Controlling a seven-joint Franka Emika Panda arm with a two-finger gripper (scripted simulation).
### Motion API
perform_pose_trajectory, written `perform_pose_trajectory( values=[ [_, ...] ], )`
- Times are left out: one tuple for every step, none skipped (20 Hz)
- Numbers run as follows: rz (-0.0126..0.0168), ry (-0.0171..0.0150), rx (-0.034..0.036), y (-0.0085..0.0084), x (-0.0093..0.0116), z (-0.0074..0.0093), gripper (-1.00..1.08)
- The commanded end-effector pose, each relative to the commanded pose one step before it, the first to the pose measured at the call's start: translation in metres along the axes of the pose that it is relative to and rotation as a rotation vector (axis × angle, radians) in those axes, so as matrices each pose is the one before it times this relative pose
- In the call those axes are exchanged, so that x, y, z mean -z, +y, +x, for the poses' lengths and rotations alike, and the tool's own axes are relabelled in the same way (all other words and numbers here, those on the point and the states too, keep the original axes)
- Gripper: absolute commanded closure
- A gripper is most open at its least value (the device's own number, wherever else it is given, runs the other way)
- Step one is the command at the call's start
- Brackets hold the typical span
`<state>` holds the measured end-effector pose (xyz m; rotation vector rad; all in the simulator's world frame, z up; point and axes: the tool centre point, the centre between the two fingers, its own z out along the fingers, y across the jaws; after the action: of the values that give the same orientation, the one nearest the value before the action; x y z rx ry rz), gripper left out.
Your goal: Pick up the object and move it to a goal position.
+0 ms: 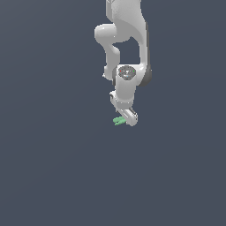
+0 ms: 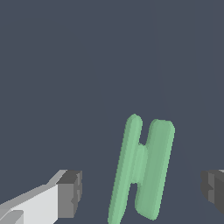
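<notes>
At the exterior view's centre, just left of the arm's lowest part, the green object point(image 1: 118, 120) lies on the flat dark grey desk point(image 1: 53, 167), w/ thin prongs sticking out toward the exterior view's left. Right beside it, touching or nearly so in that view, is the white hand point(image 1: 128, 116), hanging from the white arm point(image 1: 126, 53) that comes down from the top edge; wrist points downward. Can't tell from this view whether the object is lifted or resting. In the wrist view: one finger w/ a dark grey pad point(image 2: 70, 194) on one side, the green object point(image 2: 142, 168) in the middle, 2nd dark pad point(image 2: 214, 189) at the far side. Object shows as two long bars joined by a short crossbar. Hand is wide open, clear gap btw each pad and the object, nothing gripped; object sits btw the fingers, about midway.
</notes>
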<state>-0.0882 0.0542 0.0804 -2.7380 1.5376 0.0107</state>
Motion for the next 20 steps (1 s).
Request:
perform_pose_trajectory(
  values=[
    [0.00095, 0.00163, -0.05503, 0.00324, -0.00425, -0.00503, -0.92],
    [0.00022, 0.00054, -0.01840, 0.00124, -0.00144, -0.00166, -0.92],
    [0.00021, 0.00052, -0.01714, 0.00120, -0.00133, -0.00152, -0.92],
    [0.00020, 0.00050, -0.01588, 0.00115, -0.00122, -0.00137, -0.92],
    [0.00019, 0.00048, -0.01460, 0.00108, -0.00112, -0.00124, -0.92],
    [0.00017, 0.00045, -0.01335, 0.00102, -0.00101, -0.00111, -0.92],
    [0.00016, 0.00041, -0.01206, 0.00094, -0.00091, -0.00099, -0.92],
    [0.00015, 0.00038, -0.01081, 0.00086, -0.00081, -0.00086, -0.92],
    [0.00013, 0.00034, -0.00954, 0.00077, -0.00071, -0.00075, -0.92],
    [0.00012, 0.00030, -0.00827, 0.00067, -0.00061, -0.00064, -0.92],
    [0.00010, 0.00026, -0.00700, 0.00058, -0.00051, -0.00053, -0.92],
    [0.00008, 0.00021, -0.00573, 0.00048, -0.00042, -0.00043, -0.92],
    [0.00007, 0.00017, -0.00444, 0.00037, -0.00033, -0.00034, -0.92],
    [0.00005, 0.00012, -0.00320, 0.00027, -0.00023, -0.00023, -0.92],
    [0.00003, 0.00007, -0.00189, 0.00016, -0.00014, -0.00015, -0.92],
    [0.00001, 0.00003, -0.00069, 0.00006, -0.00005, -0.00002, -0.92],
    [-0.00032, -0.00023, 0.00440, -0.00028, 0.00019, 0.00012, -0.92],
    [0.00000, 0.00000, 0.00000, 0.00001, -0.00029, -0.00002, -0.92],
    [0.00000, 0.00000, 0.00000, 0.00003, -0.00088, -0.00006, -0.92],
    [0.00000, 0.00000, 0.00000, 0.00005, -0.00146, -0.00009, -0.92]
  ],
)
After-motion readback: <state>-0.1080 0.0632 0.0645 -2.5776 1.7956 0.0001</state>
